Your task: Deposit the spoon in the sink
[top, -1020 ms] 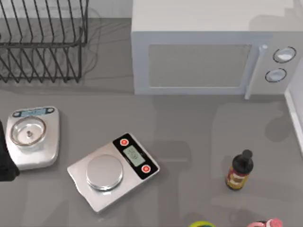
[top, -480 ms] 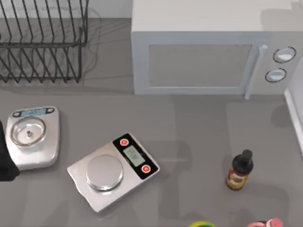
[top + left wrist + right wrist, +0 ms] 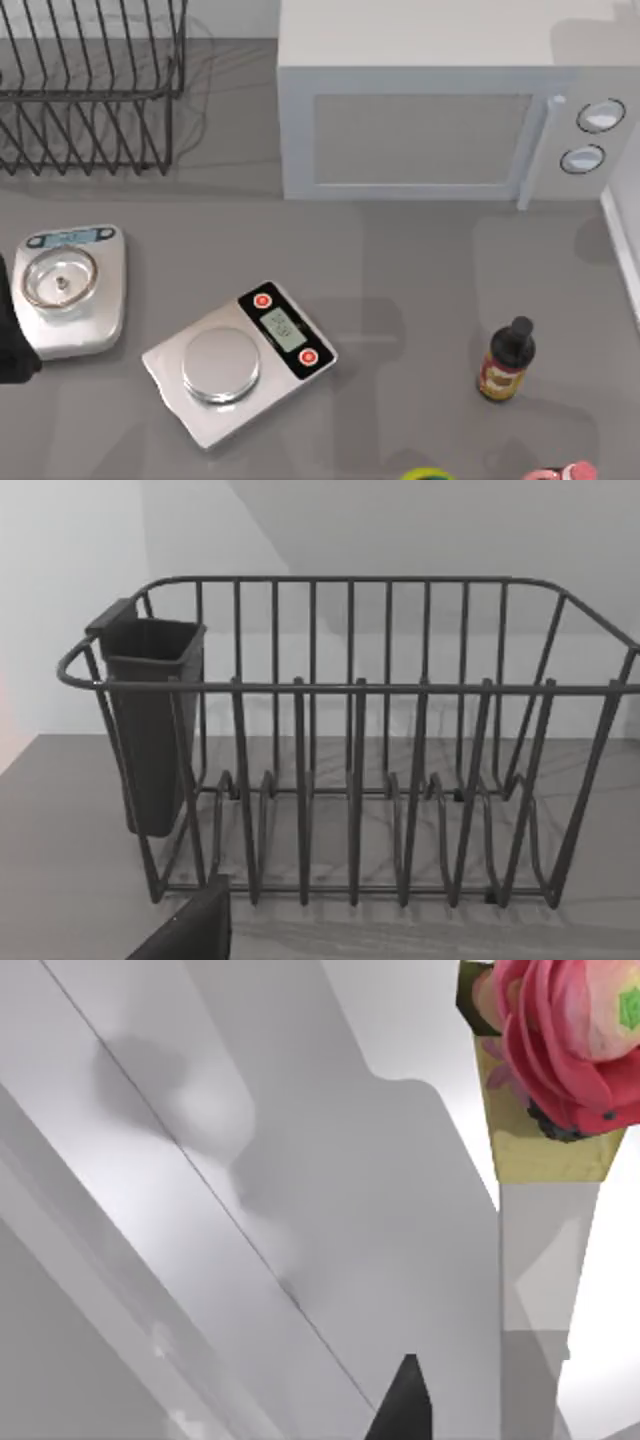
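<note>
bench [image 3: 420, 290]: plain mid grey. microwave [image 3: 440, 110]: pale grey-white, two round dials. dish rack [image 3: 90, 90]: dark charcoal wire, with matching dark cutlery cup [image 3: 150, 720]. round-pan scale [image 3: 70, 290]: silver body, blue display strip. flat scale [image 3: 240, 360]: silver plate, black panel, two red buttons. bottle [image 3: 507, 360]: dark brown, black cap, red-and-yellow label. flower [image 3: 570, 1040]: pink petals, green centre, on a tan box.

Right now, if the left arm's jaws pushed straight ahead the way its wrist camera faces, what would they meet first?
Most likely the dish rack, which stands squarely ahead with its front wires facing the camera. Depth is unclear, but nothing seems to stand between.
</note>
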Controlling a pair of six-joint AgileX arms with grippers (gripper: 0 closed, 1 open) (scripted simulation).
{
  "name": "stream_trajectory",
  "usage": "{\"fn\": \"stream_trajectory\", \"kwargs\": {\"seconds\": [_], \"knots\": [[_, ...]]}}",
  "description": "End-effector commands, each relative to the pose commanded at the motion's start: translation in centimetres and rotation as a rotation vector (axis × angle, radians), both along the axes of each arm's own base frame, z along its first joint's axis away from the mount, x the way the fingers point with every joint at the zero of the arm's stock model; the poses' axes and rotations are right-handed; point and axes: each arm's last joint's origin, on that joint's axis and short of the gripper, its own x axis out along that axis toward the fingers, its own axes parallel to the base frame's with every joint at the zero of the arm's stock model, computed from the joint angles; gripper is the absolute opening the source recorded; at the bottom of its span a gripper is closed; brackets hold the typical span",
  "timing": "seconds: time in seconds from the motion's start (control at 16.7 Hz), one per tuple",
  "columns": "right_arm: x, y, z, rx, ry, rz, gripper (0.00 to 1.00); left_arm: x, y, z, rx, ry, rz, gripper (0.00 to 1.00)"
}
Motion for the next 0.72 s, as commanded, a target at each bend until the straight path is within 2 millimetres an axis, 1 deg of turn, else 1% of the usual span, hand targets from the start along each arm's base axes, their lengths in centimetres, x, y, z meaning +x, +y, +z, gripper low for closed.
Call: {"fn": "stream_trajectory", "kwargs": {"seconds": [0.18,0.3,0.72], "knots": [[0.1,0.1,-2.8,0.008,0.051,0.001,0.0,0.0,0.0,0.0,0.0,0.0,0.0,1.0],[0.0,0.1,-3.9,0.008,0.055,0.002,0.0,0.0,0.0,0.0,0.0,0.0,0.0,1.0],[-0.1,0.2,-4.2,0.005,0.034,0.002,0.0,0.0,0.0,0.0,0.0,0.0,0.0,1.0]]}}
